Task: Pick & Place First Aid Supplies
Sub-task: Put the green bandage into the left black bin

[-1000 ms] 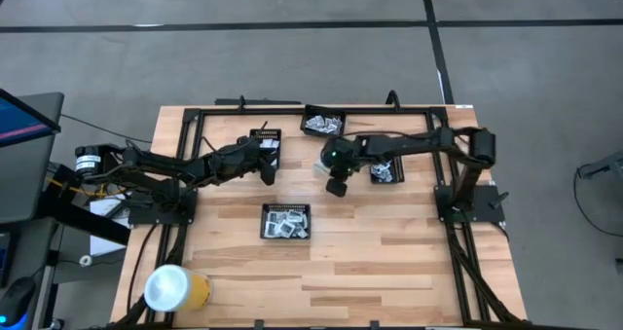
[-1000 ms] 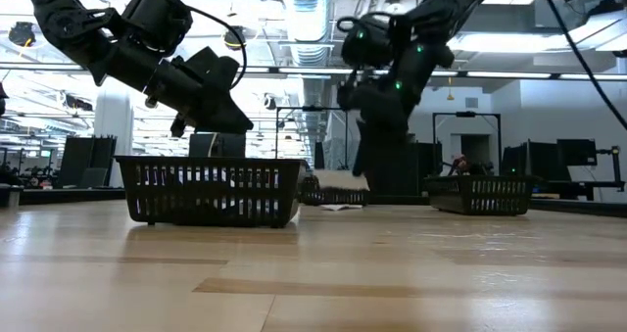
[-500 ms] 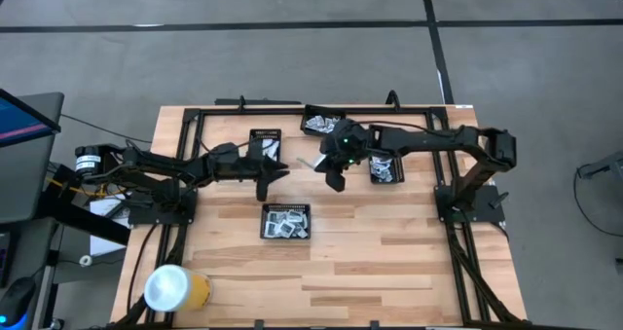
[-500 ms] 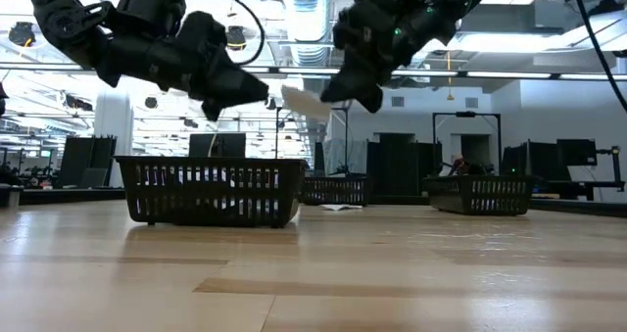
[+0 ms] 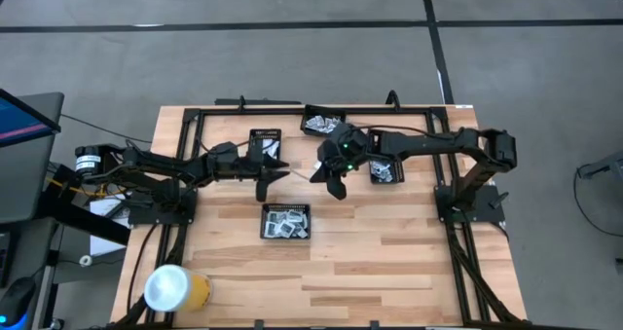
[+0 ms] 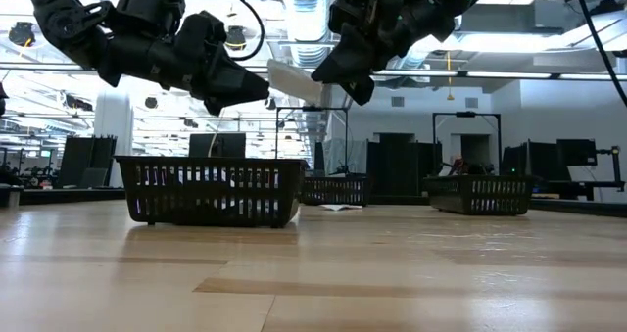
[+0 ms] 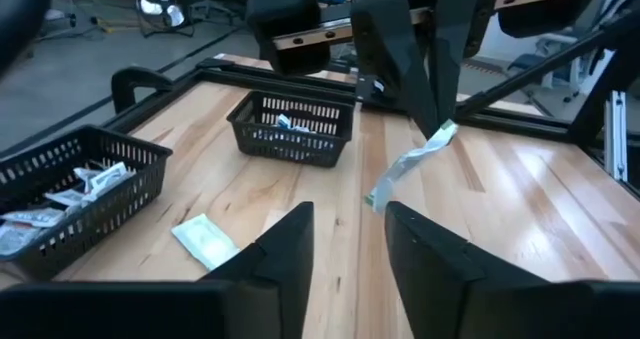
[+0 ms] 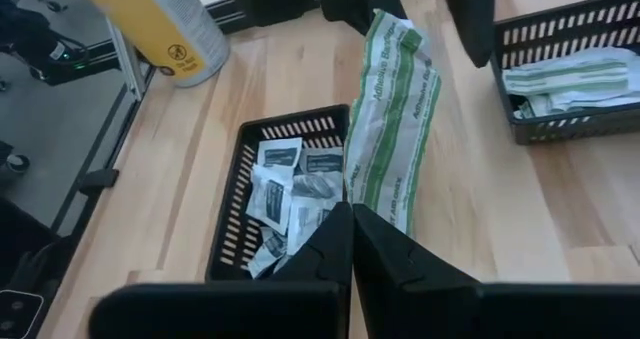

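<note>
Above wooden table [image 5: 389, 262], slim crinkled strip [image 8: 392, 109] dangles.

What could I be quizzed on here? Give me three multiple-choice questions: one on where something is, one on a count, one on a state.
1. Where is the green-striped strip?
A. Lying in a tray
B. Pinched by the right gripper, up in the air
C. Flat on the wood

2. How many black mesh trays stand on the table?
A. Two
B. Four
C. Six

3. How do the left gripper fingers stand?
A. Apart, holding nothing
B. Clamped on the strip
C. Clamped on a tray

Answers:
1 B: the right wrist view shows the strip rising from the closed fingers, with the table below it.
2 B: the high view shows four trays.
3 A: the left wrist view shows a clear gap between the fingers, with the strip hanging beyond them.
</note>
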Controlling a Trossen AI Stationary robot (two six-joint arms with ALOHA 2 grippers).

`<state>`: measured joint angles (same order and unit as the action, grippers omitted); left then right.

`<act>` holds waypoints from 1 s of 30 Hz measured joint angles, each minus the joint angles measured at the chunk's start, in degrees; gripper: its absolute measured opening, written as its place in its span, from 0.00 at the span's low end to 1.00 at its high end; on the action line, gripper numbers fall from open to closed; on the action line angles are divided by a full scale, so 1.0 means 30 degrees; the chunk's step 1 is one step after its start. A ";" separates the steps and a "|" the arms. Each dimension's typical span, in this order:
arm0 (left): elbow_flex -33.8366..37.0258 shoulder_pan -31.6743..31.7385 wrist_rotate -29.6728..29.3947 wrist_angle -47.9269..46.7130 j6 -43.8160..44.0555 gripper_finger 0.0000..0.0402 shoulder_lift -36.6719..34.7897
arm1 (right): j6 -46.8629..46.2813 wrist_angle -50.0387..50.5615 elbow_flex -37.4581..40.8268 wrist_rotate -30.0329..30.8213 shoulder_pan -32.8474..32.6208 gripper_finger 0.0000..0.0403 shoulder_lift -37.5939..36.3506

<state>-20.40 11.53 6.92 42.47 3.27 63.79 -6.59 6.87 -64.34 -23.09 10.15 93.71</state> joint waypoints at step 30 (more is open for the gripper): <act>-0.0007 -0.0095 0.2856 0.1718 -0.2880 0.02 0.0007 | -0.0044 -0.0029 -0.0029 -0.0394 -0.0130 0.00 -0.0015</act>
<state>-20.43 11.25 15.49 47.63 -5.37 63.81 -6.72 6.79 -64.42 -24.27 9.76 93.67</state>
